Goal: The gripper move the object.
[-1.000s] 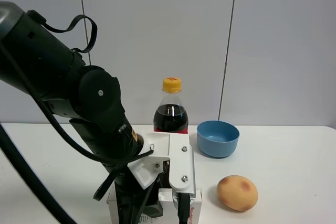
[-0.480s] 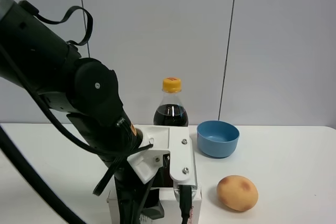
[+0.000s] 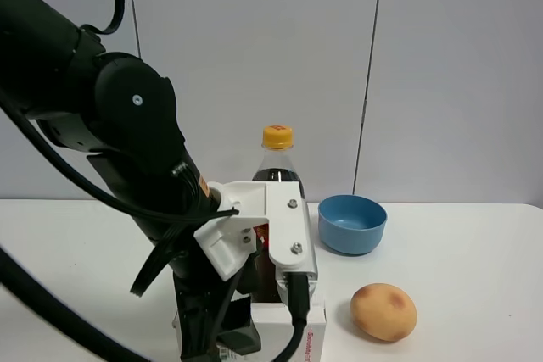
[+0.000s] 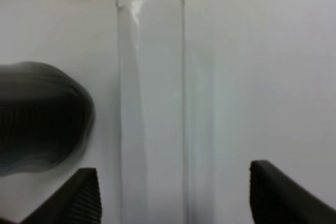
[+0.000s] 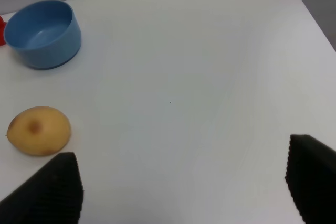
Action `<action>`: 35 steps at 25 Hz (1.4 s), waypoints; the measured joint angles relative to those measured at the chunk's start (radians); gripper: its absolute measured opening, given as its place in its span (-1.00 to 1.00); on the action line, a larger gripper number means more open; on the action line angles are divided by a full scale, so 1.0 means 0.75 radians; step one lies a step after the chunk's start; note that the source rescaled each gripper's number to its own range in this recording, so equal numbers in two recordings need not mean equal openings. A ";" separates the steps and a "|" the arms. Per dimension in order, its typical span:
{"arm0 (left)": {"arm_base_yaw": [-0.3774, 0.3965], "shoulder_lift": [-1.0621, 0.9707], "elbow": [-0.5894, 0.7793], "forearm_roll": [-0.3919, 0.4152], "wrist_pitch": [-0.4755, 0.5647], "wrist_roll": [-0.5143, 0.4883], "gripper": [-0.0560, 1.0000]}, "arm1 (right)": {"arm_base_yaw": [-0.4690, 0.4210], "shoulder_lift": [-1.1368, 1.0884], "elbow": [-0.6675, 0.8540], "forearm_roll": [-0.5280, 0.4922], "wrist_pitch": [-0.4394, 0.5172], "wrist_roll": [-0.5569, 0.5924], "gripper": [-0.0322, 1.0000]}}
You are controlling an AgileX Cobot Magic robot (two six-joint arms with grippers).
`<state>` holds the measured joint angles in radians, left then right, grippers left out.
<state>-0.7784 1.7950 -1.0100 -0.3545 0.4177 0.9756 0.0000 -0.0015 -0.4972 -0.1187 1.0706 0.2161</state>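
The object, a flat white cardboard box (image 3: 293,318), lies at the table's front edge with red lettering on its side. In the left wrist view the box (image 4: 152,103) runs lengthwise between my left gripper's black fingertips (image 4: 79,198), with gaps on both sides. My left gripper (image 4: 173,198) is open, pointing down over the box on its white bracket (image 3: 284,226). My right gripper (image 5: 184,187) is open and empty above bare table; it does not show in the exterior view.
A cola bottle (image 3: 277,171) with a yellow cap stands just behind the box. A blue bowl (image 3: 352,224) sits to the right of the bottle, and a round tan object (image 3: 384,312) lies right of the box. The bowl (image 5: 42,32) and tan object (image 5: 38,129) also show in the right wrist view.
My left arm and its white bracket have risen and shifted slightly left above the box. The box, bottle, bowl and tan object have stayed in place.
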 joint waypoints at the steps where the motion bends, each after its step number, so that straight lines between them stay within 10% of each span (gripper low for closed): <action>1: 0.000 -0.013 0.000 0.000 0.005 0.000 0.29 | 0.000 0.000 0.000 0.000 0.000 0.000 1.00; 19: 0.137 -0.458 0.000 0.069 0.117 -0.084 0.55 | 0.000 0.000 0.000 0.000 0.000 0.000 1.00; 26: 0.397 -0.808 0.000 0.422 0.191 -0.712 0.71 | 0.000 0.000 0.000 0.000 0.000 0.000 1.00; 35: 0.723 -1.125 0.000 0.632 0.777 -1.301 0.71 | 0.000 0.000 0.000 0.000 0.000 0.000 1.00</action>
<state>-0.2361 0.9513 -1.0100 0.1197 1.0004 0.0000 0.0000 -0.0015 -0.4972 -0.1187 1.0706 0.2161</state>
